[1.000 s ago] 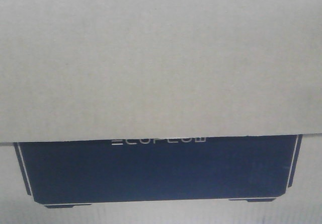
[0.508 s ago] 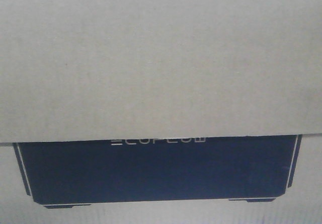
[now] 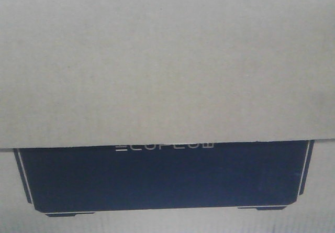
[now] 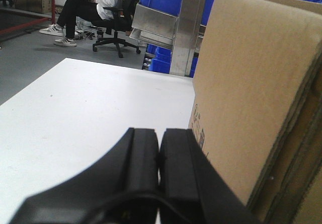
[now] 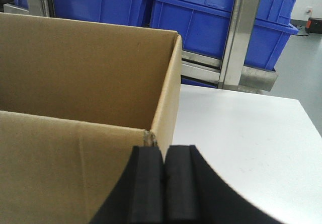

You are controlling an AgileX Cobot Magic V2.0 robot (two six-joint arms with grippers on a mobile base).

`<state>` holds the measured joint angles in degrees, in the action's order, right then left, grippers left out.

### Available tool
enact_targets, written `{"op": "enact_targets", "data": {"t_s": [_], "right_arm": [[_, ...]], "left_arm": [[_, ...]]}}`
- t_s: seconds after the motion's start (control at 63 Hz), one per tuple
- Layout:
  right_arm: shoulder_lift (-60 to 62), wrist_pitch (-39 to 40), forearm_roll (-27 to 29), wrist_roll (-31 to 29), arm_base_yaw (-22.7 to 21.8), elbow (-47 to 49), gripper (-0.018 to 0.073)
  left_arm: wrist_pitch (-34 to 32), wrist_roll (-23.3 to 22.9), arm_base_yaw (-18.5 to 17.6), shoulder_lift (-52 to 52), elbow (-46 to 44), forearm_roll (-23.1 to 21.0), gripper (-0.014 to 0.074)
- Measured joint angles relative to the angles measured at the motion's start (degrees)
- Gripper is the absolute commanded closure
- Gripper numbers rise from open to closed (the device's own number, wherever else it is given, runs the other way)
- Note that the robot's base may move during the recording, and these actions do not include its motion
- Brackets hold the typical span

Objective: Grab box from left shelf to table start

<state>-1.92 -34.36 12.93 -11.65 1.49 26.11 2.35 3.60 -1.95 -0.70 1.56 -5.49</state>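
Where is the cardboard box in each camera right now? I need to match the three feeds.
Exterior front-facing: the box fills the whole picture, its dark blue panel across the lower part.
Left wrist: the box fills the right side, beside the left gripper.
Right wrist: the box takes up the left side, open top showing, with the right gripper at its near corner.
Shared landmark: the white table in both wrist views.

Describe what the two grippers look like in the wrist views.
Both are matte black. The left gripper shows two thick, blocky fingers with rounded outer edges and a thin black cable curving across its base. The right gripper has two similar rectangular fingers with flat front faces and flared black sides below. No markings or labels are visible on either.
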Motion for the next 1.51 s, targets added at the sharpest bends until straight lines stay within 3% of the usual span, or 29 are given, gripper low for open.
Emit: {"op": "enact_targets", "data": {"t_s": [0.19,0.365,0.682,0.936,1.111,1.507], "right_arm": [[0.0,0.7,0.3,0.0,0.0,-0.3,0.0503],[0.0,4.7,-5.0,1.5,-1.1,-4.6,0.0503],[2.4,16.1,-8.1,8.9,-6.8,-20.5,0.0503],[2.5,24.7,-13.2,19.0,-5.6,-27.6,0.0503],[2.5,25.5,-14.6,19.9,-3.0,-27.6,0.0503],[2.5,25.6,-14.7,20.1,-2.8,-27.6,0.0503]], "left_arm": [[0.0,0.0,0.0,0.0,0.0,0.0,0.0608],[0.0,0.0,0.0,0.0,0.0,0.0,0.0608],[-0.1,0.0,0.0,0.0,0.0,0.0,0.0608],[-0.3,0.0,0.0,0.0,0.0,0.0,0.0608],[-0.3,0.0,0.0,0.0,0.0,0.0,0.0608],[-0.3,0.0,0.0,0.0,0.0,0.0,0.0608]]}}
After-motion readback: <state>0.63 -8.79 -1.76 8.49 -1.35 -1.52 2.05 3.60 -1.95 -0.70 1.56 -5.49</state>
